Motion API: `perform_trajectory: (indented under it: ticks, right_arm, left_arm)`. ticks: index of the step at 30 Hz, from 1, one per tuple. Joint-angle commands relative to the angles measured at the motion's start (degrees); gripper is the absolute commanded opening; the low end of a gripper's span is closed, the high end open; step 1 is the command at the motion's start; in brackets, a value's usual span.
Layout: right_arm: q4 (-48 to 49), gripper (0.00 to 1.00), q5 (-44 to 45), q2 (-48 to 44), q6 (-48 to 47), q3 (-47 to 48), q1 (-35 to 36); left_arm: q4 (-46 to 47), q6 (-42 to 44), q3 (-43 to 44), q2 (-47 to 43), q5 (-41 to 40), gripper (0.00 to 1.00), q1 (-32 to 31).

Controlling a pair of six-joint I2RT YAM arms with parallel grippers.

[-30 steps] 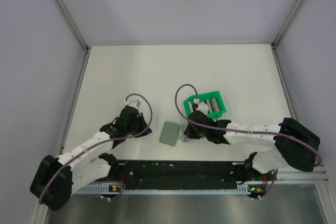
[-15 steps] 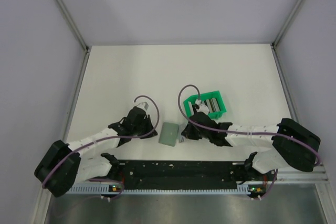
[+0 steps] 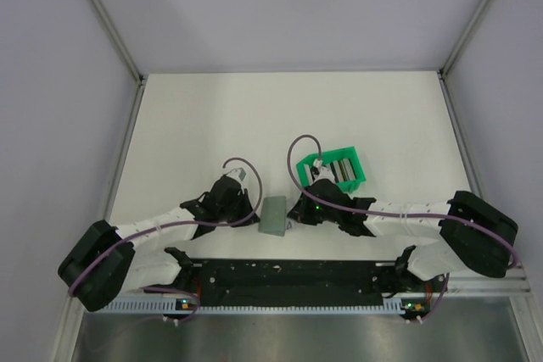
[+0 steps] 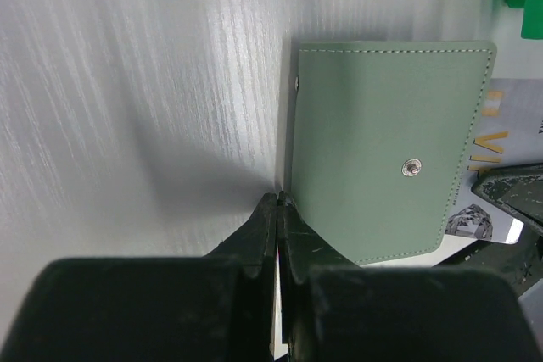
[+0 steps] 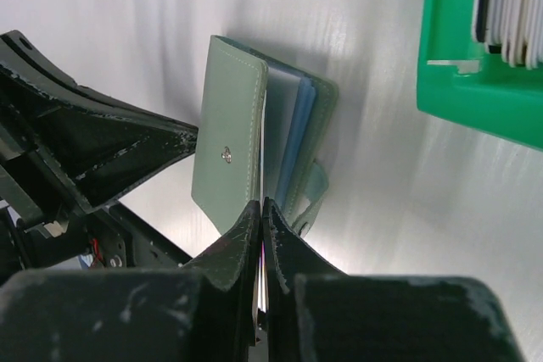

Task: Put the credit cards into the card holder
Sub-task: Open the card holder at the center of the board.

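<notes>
The grey-green card holder (image 3: 274, 216) lies between my two grippers near the table's front edge. In the right wrist view it stands partly unfolded, its snap flap (image 5: 225, 154) raised and the light blue inside (image 5: 293, 137) showing. My right gripper (image 5: 260, 203) is shut on a thin whitish credit card, seen edge-on at the holder's opening. That card (image 4: 509, 137) sticks out past the holder (image 4: 382, 150) in the left wrist view. My left gripper (image 4: 278, 201) is shut on nothing, its tips against the holder's left edge. More credit cards (image 5: 509, 6) stand in the green bin.
The bright green plastic bin (image 3: 335, 169) sits just behind my right gripper (image 3: 294, 213). A black rail (image 3: 280, 277) runs along the near edge by the arm bases. White walls with metal posts enclose the table on three sides.
My left gripper has moved slightly right until it meets the card holder. The right gripper has edged left with its card, and the holder now looks narrower from above.
</notes>
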Motion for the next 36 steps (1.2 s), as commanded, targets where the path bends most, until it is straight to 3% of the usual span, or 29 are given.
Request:
perform_trajectory:
  ticks: [1, 8, 23, 29, 33, 36]
  right_arm:
    - [3.4, 0.0, -2.4, -1.1, -1.7, 3.5, -0.5]
    - [6.5, 0.0, -4.9, 0.6, -2.0, 5.7, 0.2]
    - [12.2, 0.0, -7.1, 14.2, 0.0, 12.3, 4.0]
    - [0.4, 0.0, 1.6, 17.1, -0.6, 16.3, 6.4]
    - [-2.7, 0.0, 4.2, 18.9, -0.7, 17.0, 6.8]
    - [-2.8, 0.0, 3.8, 20.1, -1.1, 17.4, 6.8]
  left_arm:
    - [2.4, -0.5, 0.5, 0.3, 0.5, 0.0, -0.7]
    - [2.4, -0.5, 0.8, 0.4, -0.7, 0.0, -1.0]
    - [-2.5, -1.5, -1.3, -0.2, -9.4, 0.0, -0.8]
    - [-9.1, -4.7, -0.4, -3.9, -13.0, 0.0, -0.5]
    - [-15.2, -4.9, 1.2, -8.9, -15.7, 0.0, -0.1]
    - [-19.5, -5.1, 2.5, -11.8, -16.6, 0.06, 0.8]
